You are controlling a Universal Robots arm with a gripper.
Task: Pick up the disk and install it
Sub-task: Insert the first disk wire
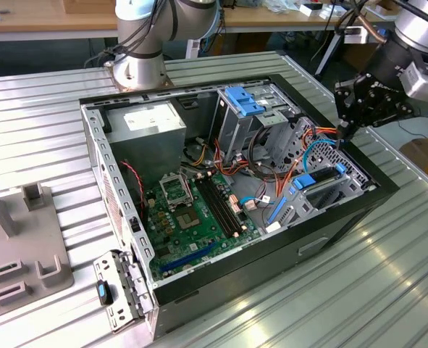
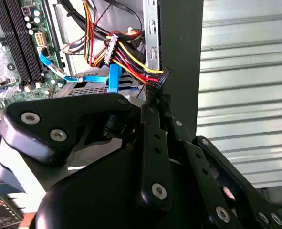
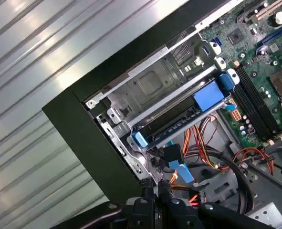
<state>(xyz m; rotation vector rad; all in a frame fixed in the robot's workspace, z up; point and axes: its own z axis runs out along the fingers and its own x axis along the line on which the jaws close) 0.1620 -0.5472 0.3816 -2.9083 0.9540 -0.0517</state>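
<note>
Disk (image 3: 179,121) lying in case (image 1: 329,225) drive bay; claw (image 3: 157,193) closed on a black cable connector.

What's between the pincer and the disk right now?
In the first wrist view, a blue cable connector and orange wires lie between the pincer and the disk, which sits in the drive cage.

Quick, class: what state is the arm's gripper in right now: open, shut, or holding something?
Gripper: holding something, with a black cable connector between its fingertips, just beside the disk that sits in the drive bay.
</note>
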